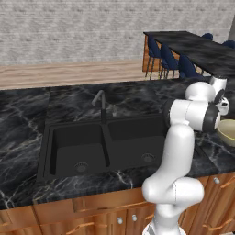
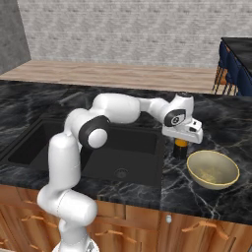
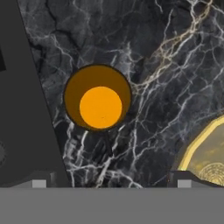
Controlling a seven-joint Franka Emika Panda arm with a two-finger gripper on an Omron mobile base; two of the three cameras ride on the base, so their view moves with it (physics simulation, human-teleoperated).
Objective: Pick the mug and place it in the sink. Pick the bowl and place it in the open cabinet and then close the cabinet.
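Mug (image 3: 97,98) sits straight below my hand (image 3: 111,184), upright on the tabletop (image 3: 166,52), its orange mouth facing me and a little ahead of my spread, empty fingertips (image 3: 38,183). I judge a short shift, then a straight drop, would bracket it. Just beside it lies the bowl (image 2: 212,169), close enough to clip; the sink (image 2: 133,147) opens on the other side.
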